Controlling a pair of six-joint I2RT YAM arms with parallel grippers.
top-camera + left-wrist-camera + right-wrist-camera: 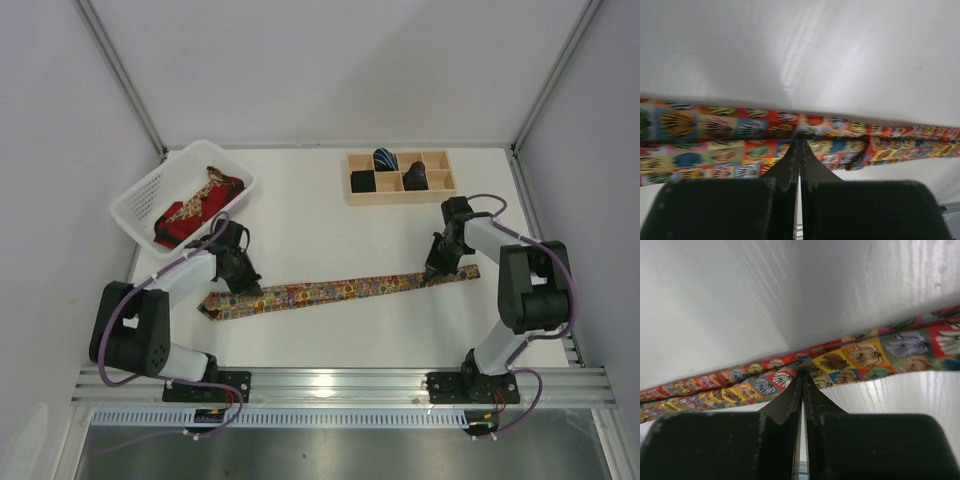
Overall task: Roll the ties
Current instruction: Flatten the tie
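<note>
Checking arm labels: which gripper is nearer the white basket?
Left. The left gripper, shut on the patterned tie, is in front of the white basket; the right gripper pinches the tie's other end, well away.

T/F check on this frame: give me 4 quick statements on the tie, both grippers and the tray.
1. The patterned tie lies stretched out flat, not rolled. True.
2. The left gripper is open, clear of the tie. False: it is shut on the tie near its wide end.
3. The right gripper is shut on the tie's narrow end. True.
4. The wooden tray is empty. False: rolled ties sit in several compartments.
</note>
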